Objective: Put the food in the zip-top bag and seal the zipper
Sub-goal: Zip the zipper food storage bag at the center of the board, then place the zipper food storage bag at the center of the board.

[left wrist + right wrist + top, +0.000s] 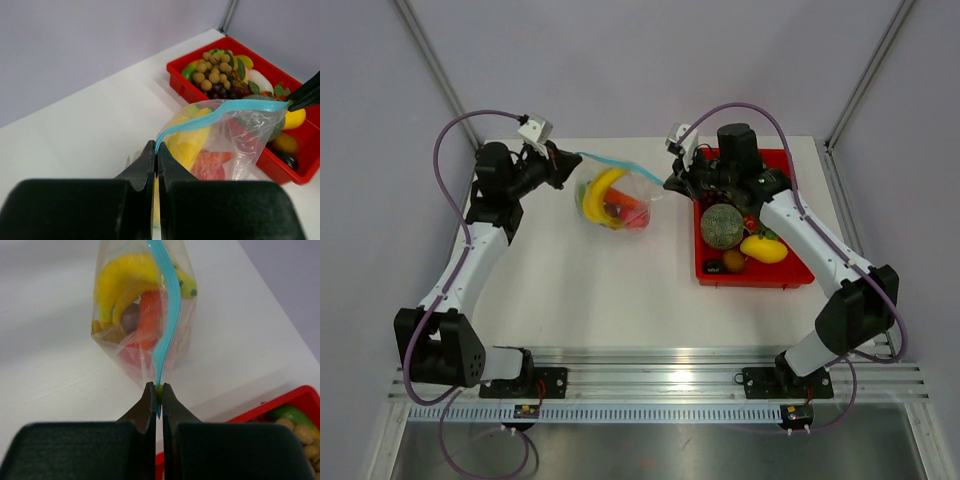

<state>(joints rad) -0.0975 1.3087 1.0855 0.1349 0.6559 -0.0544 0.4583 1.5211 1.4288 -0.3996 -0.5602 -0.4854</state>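
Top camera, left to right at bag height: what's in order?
In order: left gripper, shut on the teal zipper strip → clear crinkly plastic zip-top bag with toy food inside → right gripper, shut on the strip's other end → red rectangular plastic tray.

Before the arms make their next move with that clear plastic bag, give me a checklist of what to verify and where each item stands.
1. Left gripper pinching one end of the teal-blue zipper strip: ok.
2. Right gripper pinching the strip's other end: ok.
3. Clear plastic zip-top bag hanging between both grippers with yellow bananas and an orange-red carrot inside: ok.
4. All food bagged: not ok. A green melon and brown nuts sit in the red rectangular tray.
5. Zipper pressed shut along its full length: cannot tell.
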